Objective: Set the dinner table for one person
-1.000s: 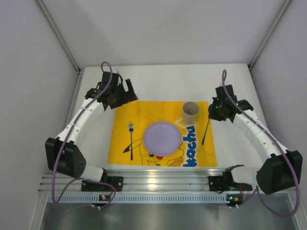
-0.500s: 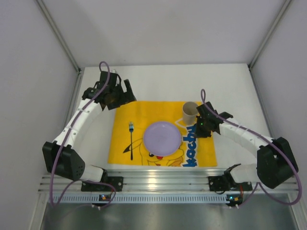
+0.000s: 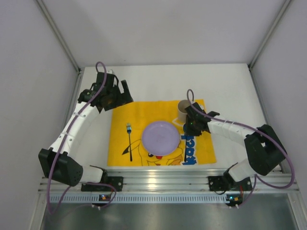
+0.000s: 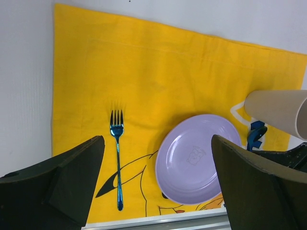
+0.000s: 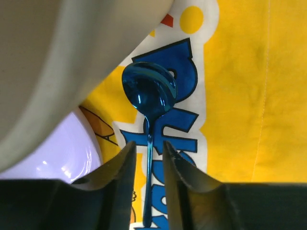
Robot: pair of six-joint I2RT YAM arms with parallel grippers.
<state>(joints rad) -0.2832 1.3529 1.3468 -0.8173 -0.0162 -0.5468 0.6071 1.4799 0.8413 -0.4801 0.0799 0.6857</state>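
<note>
On the white dinner table [image 3: 158, 79] lies a yellow cartoon mat [image 3: 141, 112]. A lilac plate [image 3: 162, 138] sits at its middle, with a blue fork [image 3: 129, 141] to its left. Right of the plate a blue spoon [image 3: 185, 149] lies flat, bowl toward a tan cup [image 3: 183, 110]. My right gripper [image 3: 192, 127] hovers over the spoon beside the cup. In the right wrist view its fingers [image 5: 123, 175] stand slightly apart, open, either side of the spoon [image 5: 149, 88] handle without pinching it. My left gripper [image 3: 116, 96] is wide open and empty, beyond the mat's far-left corner.
The left wrist view looks down on the fork [image 4: 117, 158], plate [image 4: 196, 165] and cup [image 4: 278, 108]. A ribbed aluminium rail [image 3: 158, 179] runs along the near edge. Grey walls close in both sides, and bare table surface stretches behind the mat.
My right arm swung left, carrying the spoon from the mat's right side to just right of the plate. Its jaws then parted, and the spoon rests on the mat. The left arm barely shifted.
</note>
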